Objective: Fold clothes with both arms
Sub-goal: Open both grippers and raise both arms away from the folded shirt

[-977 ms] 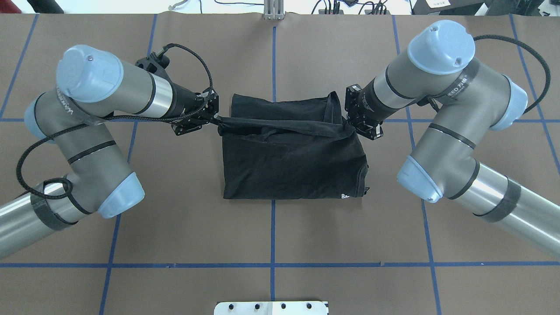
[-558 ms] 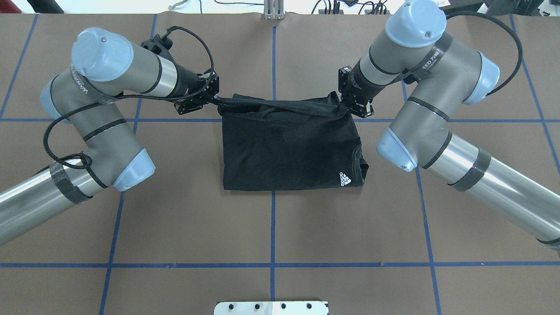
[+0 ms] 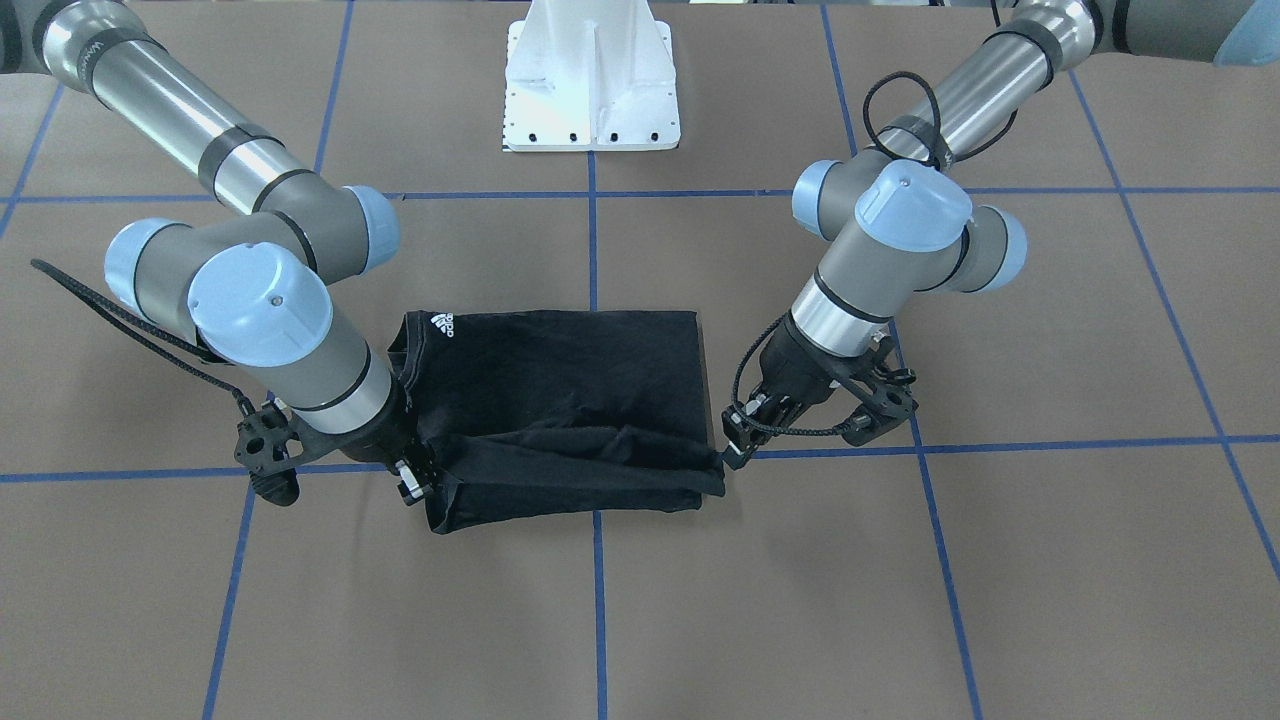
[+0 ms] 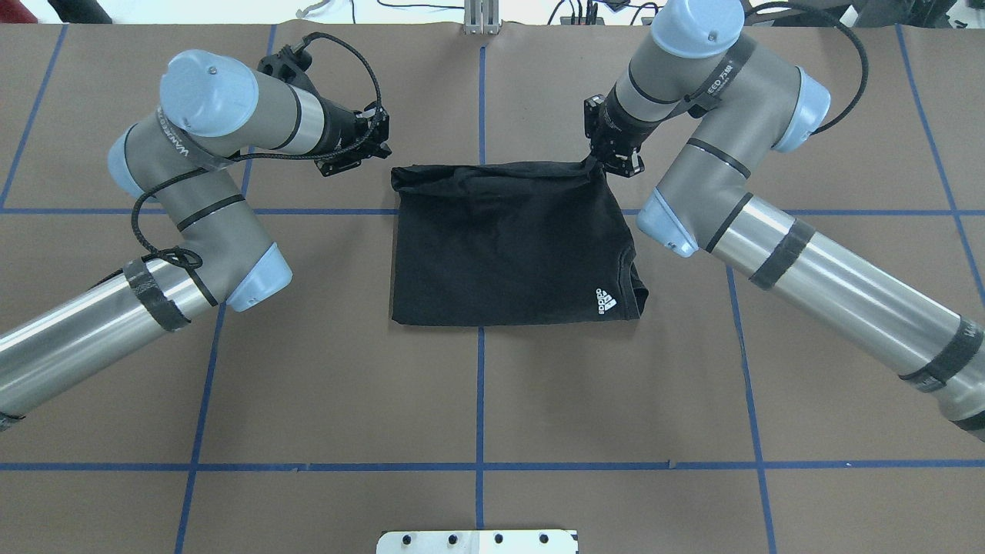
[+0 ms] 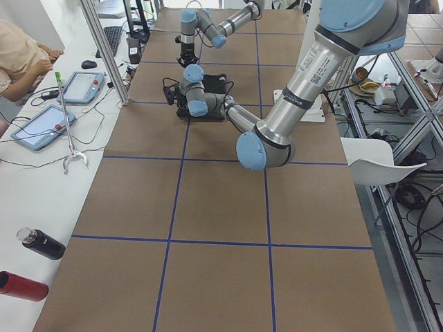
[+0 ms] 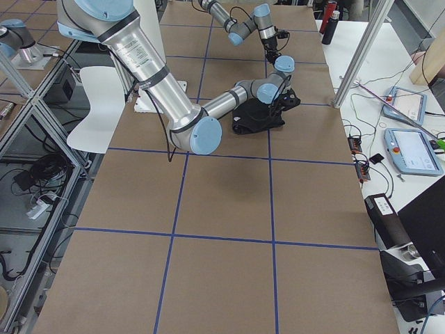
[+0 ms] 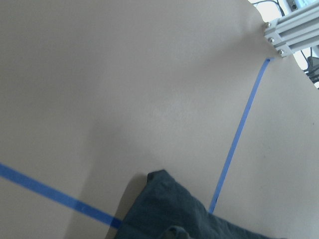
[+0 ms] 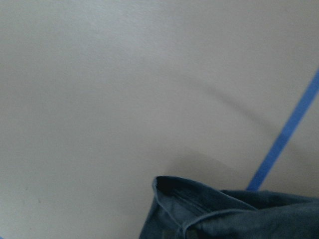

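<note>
Shirt (image 4: pixel 508 246) is lying folded to a rough square on the table (image 4: pixel 331 400), straddling the centre blue line (image 4: pixel 479 400), with its white logo (image 4: pixel 606 302) facing up beside the collar (image 4: pixel 634 286) at the near corner on the robot's right. The near edge and the left side edge are lying flat and fairly straight, while the right side edge is uneven, with loose folds. The far edge is being bunched into a thick rolled fold, seen best from the front. The right end of that fold is being pinched by the right gripper (image 4: pixel 609 160), closed on the cloth, which is being drawn into a small peak there. The left gripper (image 4: pixel 382 146) is sitting just beside the fold's left end: from overhead a sliver of table is showing between them, from the front its tip seems to be touching the cloth, and whether this claw is wide or narrow cannot be told. The right arm (image 4: pixel 739 223) is passing just beside the shirt's side edge, while the left arm (image 4: pixel 192 208) is bending well apart from the other. Bare table is being left open beyond the far fold and, more widely, between the near edge and the white pedestal (image 3: pixel 590 90).
</note>
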